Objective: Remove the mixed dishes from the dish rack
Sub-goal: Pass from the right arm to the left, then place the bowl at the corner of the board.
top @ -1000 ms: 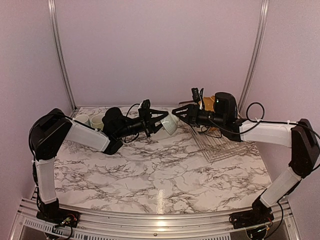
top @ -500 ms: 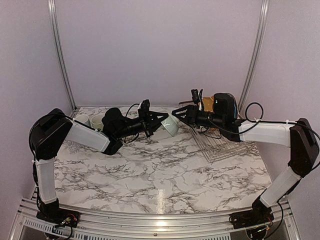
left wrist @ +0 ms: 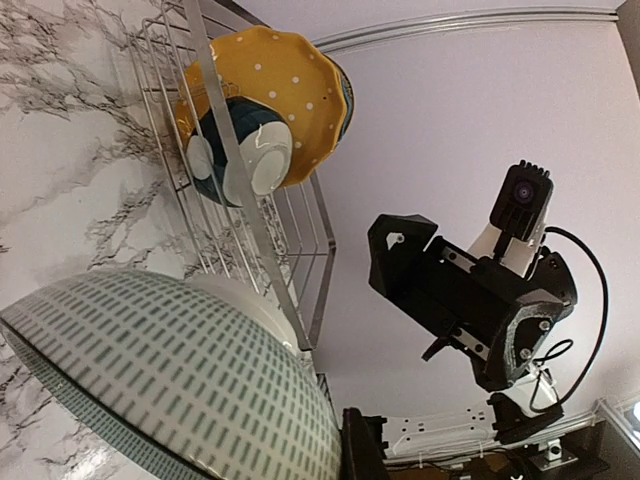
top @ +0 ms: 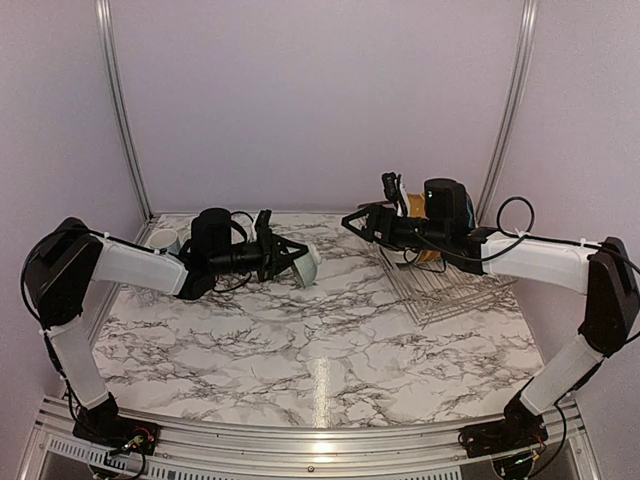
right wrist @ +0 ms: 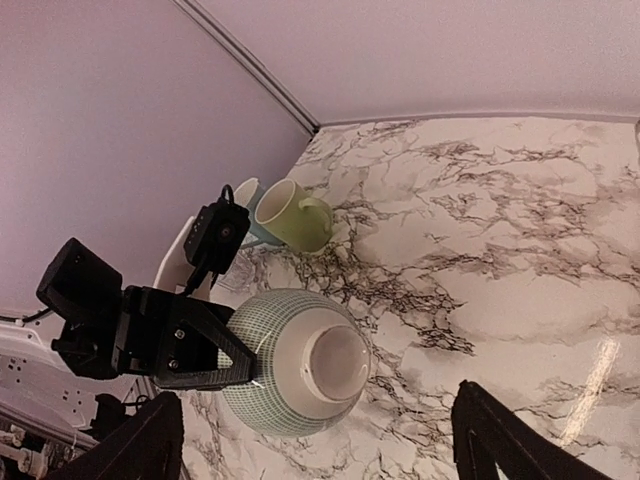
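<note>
At left, the bowl (top: 308, 267) is clamped by the left gripper (top: 288, 262); it should be lowered level. The right gripper (top: 352, 222) is spread, empty.

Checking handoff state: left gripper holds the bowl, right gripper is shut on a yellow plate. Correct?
Not quite. The left gripper holds the bowl, but the right gripper is open and empty; the right wrist view shows its fingers spread apart.

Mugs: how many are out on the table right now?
2. A green mug and a blue mug sit side by side near the table's far left corner, past the held bowl. Another could be hidden behind the plates in the rack.
</note>
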Robot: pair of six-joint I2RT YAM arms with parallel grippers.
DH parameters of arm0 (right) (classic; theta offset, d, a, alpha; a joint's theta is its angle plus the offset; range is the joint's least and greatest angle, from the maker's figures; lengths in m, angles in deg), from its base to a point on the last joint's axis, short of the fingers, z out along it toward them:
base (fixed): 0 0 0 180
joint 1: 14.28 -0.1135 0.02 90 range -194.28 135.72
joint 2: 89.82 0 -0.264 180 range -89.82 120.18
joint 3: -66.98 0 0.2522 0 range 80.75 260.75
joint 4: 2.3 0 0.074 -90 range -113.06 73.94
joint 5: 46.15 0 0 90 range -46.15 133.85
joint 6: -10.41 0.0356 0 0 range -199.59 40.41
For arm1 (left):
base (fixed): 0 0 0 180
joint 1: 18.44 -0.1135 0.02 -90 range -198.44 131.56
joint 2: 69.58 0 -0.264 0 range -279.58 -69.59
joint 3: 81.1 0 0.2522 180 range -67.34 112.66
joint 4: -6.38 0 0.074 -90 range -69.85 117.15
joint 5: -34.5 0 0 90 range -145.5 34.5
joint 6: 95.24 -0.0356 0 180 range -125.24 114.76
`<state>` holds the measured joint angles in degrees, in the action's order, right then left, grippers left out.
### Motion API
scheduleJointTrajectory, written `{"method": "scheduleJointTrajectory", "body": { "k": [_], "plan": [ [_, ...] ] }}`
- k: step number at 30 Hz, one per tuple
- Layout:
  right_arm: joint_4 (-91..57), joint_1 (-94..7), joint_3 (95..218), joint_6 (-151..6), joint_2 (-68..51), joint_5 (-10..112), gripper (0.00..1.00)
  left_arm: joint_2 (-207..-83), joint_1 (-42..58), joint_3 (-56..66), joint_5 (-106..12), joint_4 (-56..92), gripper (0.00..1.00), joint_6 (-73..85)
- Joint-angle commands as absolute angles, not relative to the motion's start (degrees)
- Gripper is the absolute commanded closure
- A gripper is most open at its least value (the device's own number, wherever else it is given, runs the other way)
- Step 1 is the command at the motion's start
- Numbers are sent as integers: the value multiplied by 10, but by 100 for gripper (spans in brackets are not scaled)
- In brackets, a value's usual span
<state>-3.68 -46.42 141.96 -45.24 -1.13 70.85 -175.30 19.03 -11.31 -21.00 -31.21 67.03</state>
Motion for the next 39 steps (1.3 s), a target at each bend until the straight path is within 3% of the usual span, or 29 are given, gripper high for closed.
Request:
{"method": "scheduleJointTrajectory", "body": {
  "k": [1,6,12,19,39],
  "plan": [
    [-107,-465,1445,-502,-29,660,10,-1660,184,-75,-275,-13,100,439],
    [-121,-464,1450,-512,-31,650,10,-1631,183,0,-450,307,100,266],
    [-115,-464,1440,-513,-28,649,10,-1657,181,63,-648,541,100,190],
    [-122,-464,1452,-520,-21,650,10,-1669,173,44,-786,625,100,175],
    [-136,-464,1436,-520,-41,631,10,-1818,117,96,-837,660,100,96]
  ]
}}
